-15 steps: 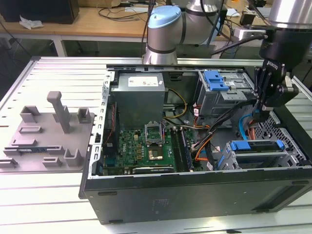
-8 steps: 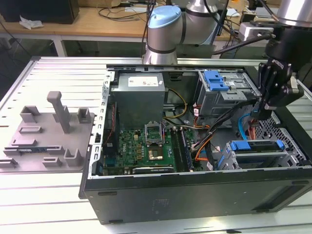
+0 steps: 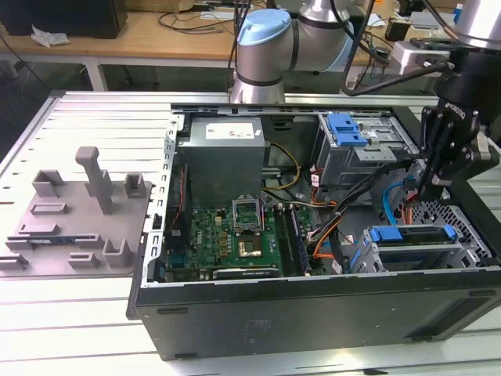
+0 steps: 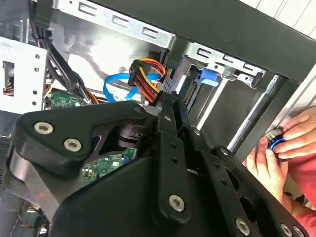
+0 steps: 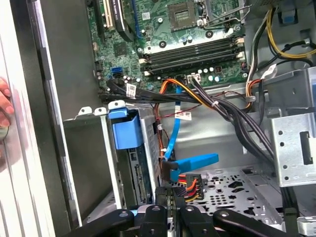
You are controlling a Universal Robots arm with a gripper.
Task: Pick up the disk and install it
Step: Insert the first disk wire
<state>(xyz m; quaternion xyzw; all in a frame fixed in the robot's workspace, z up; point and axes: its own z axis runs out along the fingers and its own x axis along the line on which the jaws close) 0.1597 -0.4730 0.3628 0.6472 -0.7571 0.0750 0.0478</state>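
The disk (image 3: 410,236), a silver drive in a bright blue carrier, lies in the drive cage at the near corner of the open computer case (image 3: 313,313), on the exterior view's right. Its blue carrier end (image 5: 125,130) shows in both wrist views (image 4: 209,78). My gripper (image 3: 423,186) hangs just above and behind the cage, over the perforated case floor. Its two black fingers are nearly closed with a small gap between them, in both wrist views (image 5: 170,197) (image 4: 173,106). The gripper is apart from the disk.
A blue flat cable (image 5: 173,133) and a red-yellow-black power plug (image 5: 186,185) hang close to the fingertips. The motherboard (image 3: 235,235) fills the case's middle. A blue latch (image 3: 346,129) tops the far bay. A grey fixture (image 3: 78,215) lies left. A person's hand (image 4: 289,143) rests at the case edge.
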